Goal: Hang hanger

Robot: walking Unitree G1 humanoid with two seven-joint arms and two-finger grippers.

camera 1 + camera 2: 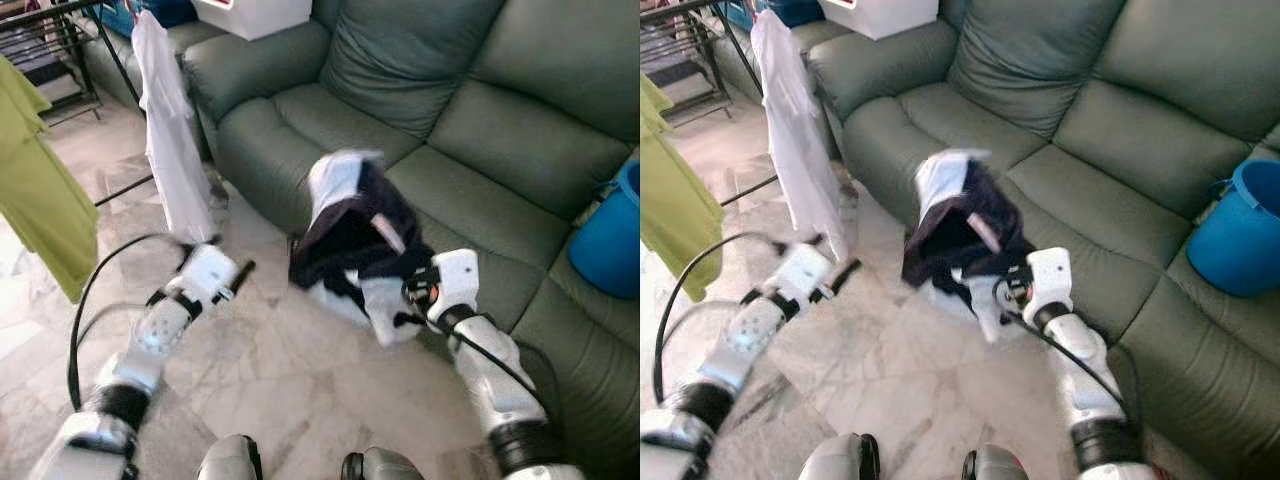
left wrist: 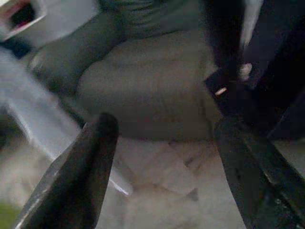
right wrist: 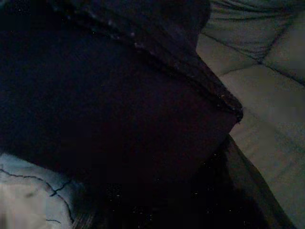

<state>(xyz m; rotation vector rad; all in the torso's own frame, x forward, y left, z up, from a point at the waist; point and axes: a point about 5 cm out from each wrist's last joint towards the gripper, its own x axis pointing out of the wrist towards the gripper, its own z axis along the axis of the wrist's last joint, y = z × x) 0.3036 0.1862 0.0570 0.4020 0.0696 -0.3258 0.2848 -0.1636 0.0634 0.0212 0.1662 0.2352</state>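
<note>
A bunched dark and white garment (image 1: 352,232) hangs above the floor in front of the green sofa (image 1: 470,130). Any hanger inside it is hidden. My right gripper (image 1: 412,292) is pushed into the garment's lower right side and shut on it, its fingers buried in cloth. Dark cloth (image 3: 109,114) lies close against the camera in the right wrist view. My left gripper (image 1: 236,278) is low to the left, apart from the garment, open and holding nothing. Its two black fingers (image 2: 81,176) stand wide apart, pointing at the sofa front.
A white shirt (image 1: 172,130) and a green garment (image 1: 40,200) hang from a black rack (image 1: 60,40) at the left. A blue bucket (image 1: 612,235) sits on the sofa at the right. A white box (image 1: 255,15) rests on the sofa arm. Marble floor (image 1: 300,380) lies below.
</note>
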